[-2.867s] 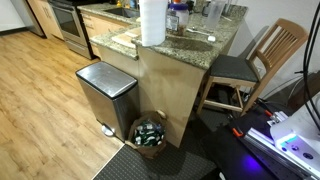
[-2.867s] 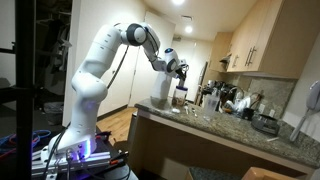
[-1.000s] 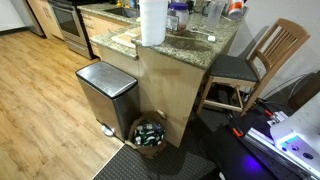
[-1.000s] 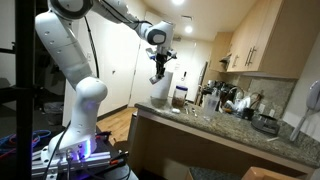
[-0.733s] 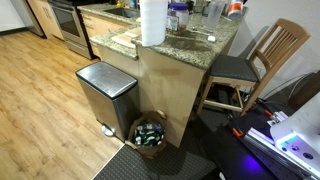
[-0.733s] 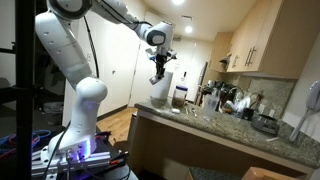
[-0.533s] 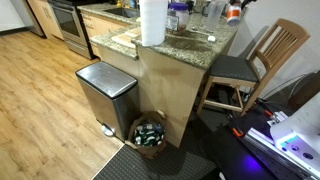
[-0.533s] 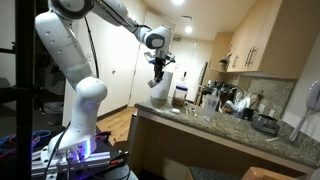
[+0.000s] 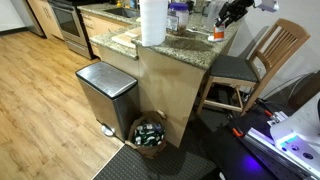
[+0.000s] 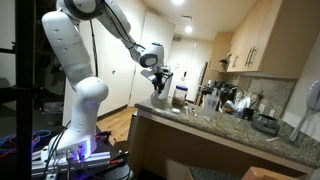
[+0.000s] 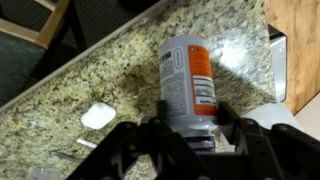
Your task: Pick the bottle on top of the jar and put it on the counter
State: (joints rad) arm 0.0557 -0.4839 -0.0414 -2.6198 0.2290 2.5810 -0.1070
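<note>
Franka arm (image 10: 65,50): glossy white, fat rounded link shells with thin dark seams at the joints, bulbous lower link (image 10: 85,105) and a slimmer forearm, with a white wrist link (image 9: 266,4) also showing in an exterior view. Gripper (image 10: 160,84) is black to dark grey with a compact boxy body, in clear contrast with the white shells, and it reads just as dark in both exterior views (image 9: 224,20). In the wrist view the fingers (image 11: 125,150) are matte black, chunky angular linkage bars with open gaps between them, too blurred to make out screws or markings.
</note>
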